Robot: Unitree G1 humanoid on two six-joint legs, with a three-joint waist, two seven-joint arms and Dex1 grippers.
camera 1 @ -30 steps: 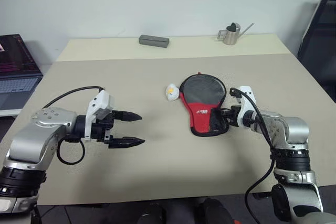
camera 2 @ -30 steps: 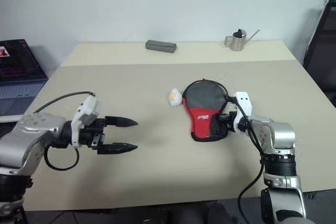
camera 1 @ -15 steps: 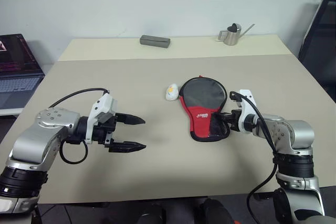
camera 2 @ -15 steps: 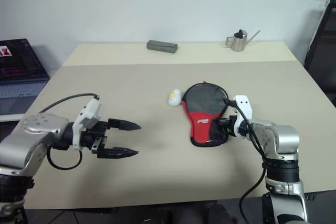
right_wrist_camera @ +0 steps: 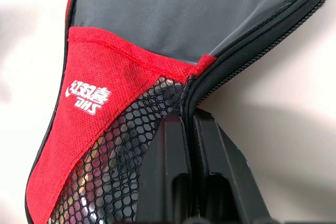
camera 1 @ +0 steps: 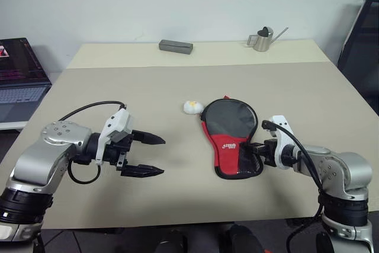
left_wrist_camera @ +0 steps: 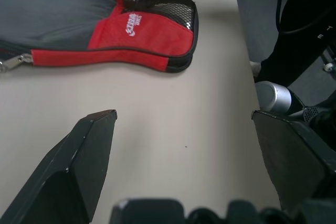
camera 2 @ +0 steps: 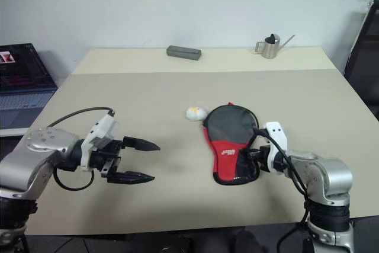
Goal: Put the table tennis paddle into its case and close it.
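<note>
The case (camera 1: 230, 137) lies flat on the beige table (camera 1: 148, 93), right of centre, its round black end pointing toward the far edge and its red-and-black mesh handle part toward the near edge. A white logo sits on the red panel. The zip edge along the case's right side is parted near the handle part, with the zip pull lying at the left rim of the round end. The table tennis paddle cannot be made out; whether it is inside the case cannot be told.

The right gripper (camera 1: 256, 150) is at the mesh handle part, on its right edge. Its two black fingers (right_wrist_camera: 176, 177) are pressed together, pinching the zip-side edge of the case where the mesh meets the black trim.

The left gripper (camera 1: 149, 156) hovers above the bare table, well apart from the case, pointing toward it. Its fingers (left_wrist_camera: 86, 153) are spread wide with nothing between them.

A small white and yellow ball-like object (camera 1: 192, 106) rests just beside the round end of the case, on its left. A grey rectangular block (camera 1: 176, 46) and a small metal watering can (camera 1: 261, 38) stand near the far edge. A laptop (camera 1: 19, 78) sits off the table's left side.
</note>
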